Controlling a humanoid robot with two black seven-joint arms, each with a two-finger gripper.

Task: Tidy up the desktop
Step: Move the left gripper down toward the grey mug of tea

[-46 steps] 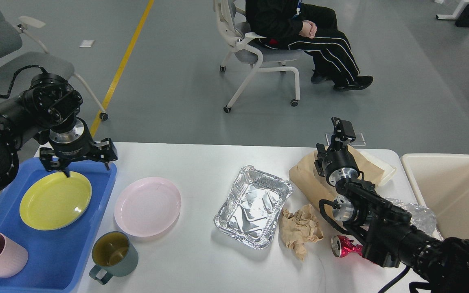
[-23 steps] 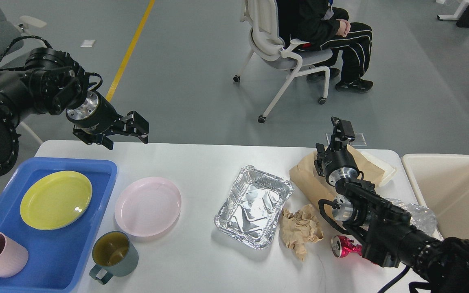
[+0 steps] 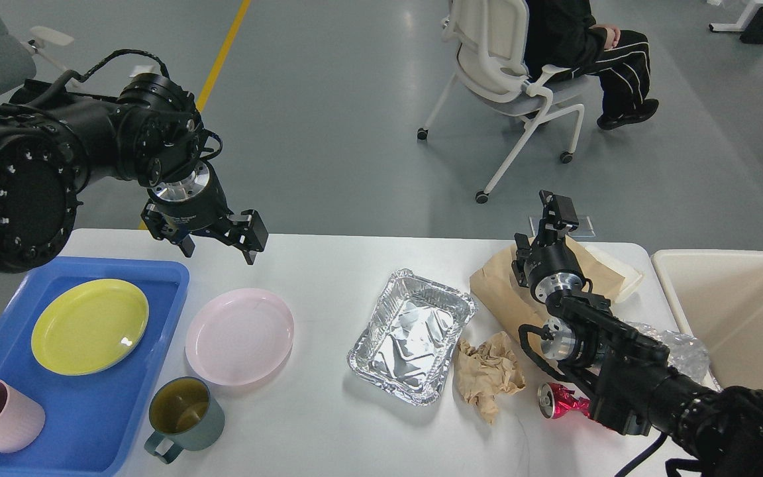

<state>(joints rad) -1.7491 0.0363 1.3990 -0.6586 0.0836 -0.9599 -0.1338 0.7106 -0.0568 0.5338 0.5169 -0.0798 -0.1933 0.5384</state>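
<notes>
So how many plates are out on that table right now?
2. A yellow plate lies in the blue tray at the left, and a pink plate sits on the white desktop just right of the tray. None seem hidden.

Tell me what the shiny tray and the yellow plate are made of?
The shiny tray looks like thin aluminium foil: silvery, crinkled, with a ribbed rim. The yellow plate is probably plastic: smooth, evenly coloured, with one small glossy highlight. It could also be melamine.
</notes>
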